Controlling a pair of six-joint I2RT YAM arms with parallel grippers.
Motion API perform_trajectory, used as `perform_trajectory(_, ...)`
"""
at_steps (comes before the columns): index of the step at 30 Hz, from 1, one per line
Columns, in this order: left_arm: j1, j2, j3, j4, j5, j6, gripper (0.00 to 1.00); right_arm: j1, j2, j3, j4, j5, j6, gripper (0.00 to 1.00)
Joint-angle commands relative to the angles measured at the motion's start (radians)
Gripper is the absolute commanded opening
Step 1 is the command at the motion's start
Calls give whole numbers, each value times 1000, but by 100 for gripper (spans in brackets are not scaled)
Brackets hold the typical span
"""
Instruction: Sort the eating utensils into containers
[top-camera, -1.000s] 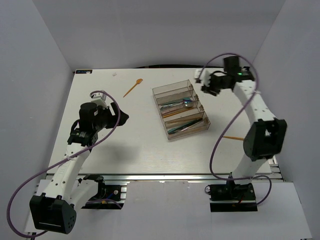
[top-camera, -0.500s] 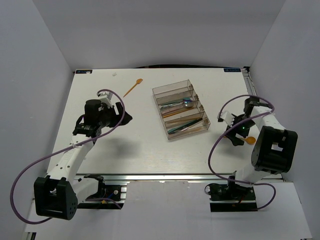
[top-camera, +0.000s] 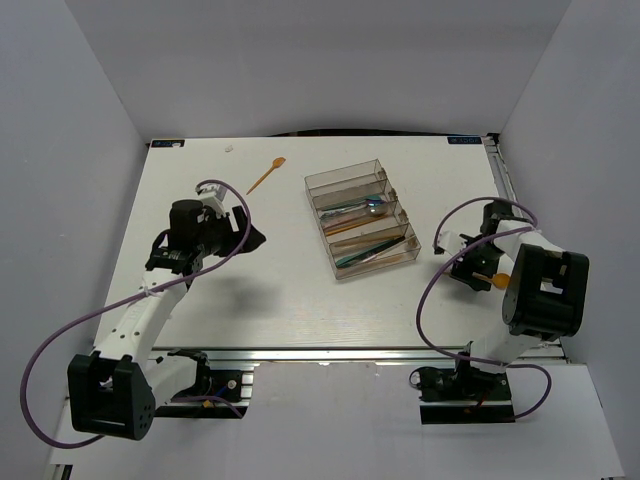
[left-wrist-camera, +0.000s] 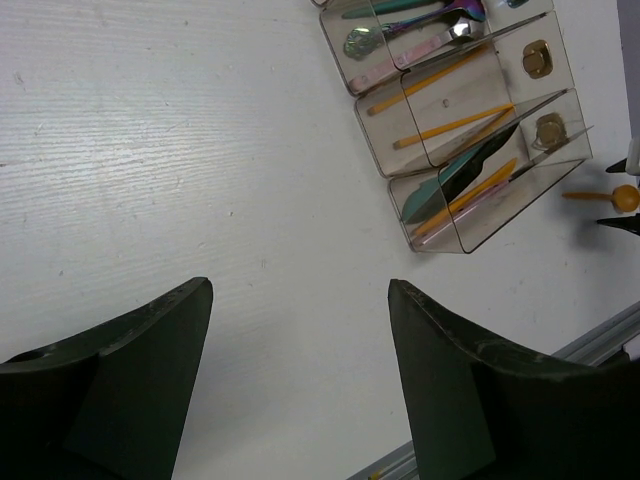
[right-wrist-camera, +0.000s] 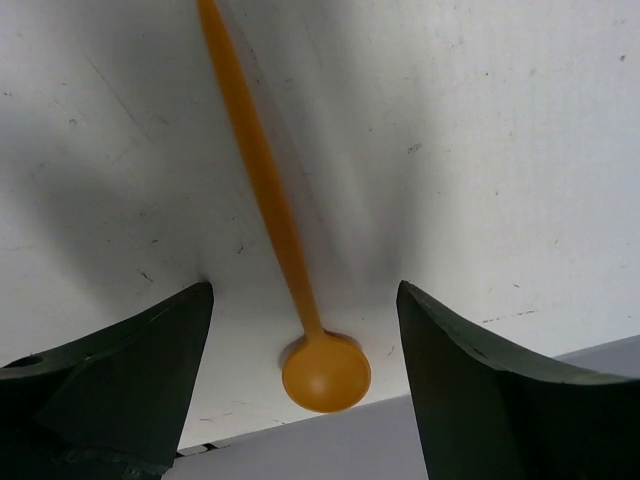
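Observation:
An orange spoon (right-wrist-camera: 262, 180) lies on the table at the right edge, its bowl (top-camera: 500, 281) by the edge. My right gripper (right-wrist-camera: 305, 300) is open and low over it, one finger on each side of the bowl end; it shows in the top view (top-camera: 478, 268). A second orange spoon (top-camera: 266, 175) lies at the back, left of the clear stepped tray (top-camera: 345, 180), which holds several orange, teal and silver utensils (left-wrist-camera: 455, 180). My left gripper (left-wrist-camera: 300, 295) (top-camera: 250, 237) is open and empty above bare table, left of the tray.
The table's right edge runs just past the spoon bowl (right-wrist-camera: 450, 400). The metal rail of the near edge (left-wrist-camera: 590, 340) shows in the left wrist view. Purple cables (top-camera: 425, 300) loop beside both arms.
My right arm has swung from behind the tray down to the right edge and now sits low over the orange spoon. My left arm has shifted slightly and holds still.

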Motion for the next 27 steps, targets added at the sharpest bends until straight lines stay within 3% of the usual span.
perform_trajectory(1,5,-27,26,-27,11,-1,82,-8,36,-40,45,32,-59,80)
perform_trajectory(4,5,-29,32,-35,8,-9,82,-24,72,-35,9,15,-90,71)
perform_trajectory(7,4,-33,34,-38,4,-17,82,-36,113,-20,-25,6,-98,48)
perform_trajectory(8,5,-35,32,-36,3,-18,82,-36,131,-14,-31,6,-99,35)
perform_trajectory(17,4,-61,28,-53,-14,-24,82,-38,142,40,-60,-54,-82,2)
perform_trajectory(20,4,-64,34,-59,-23,-18,82,-38,102,149,-168,-112,-93,0)
perform_trajectory(27,5,-75,32,-67,-48,-1,82,37,81,616,-358,-204,-75,0)
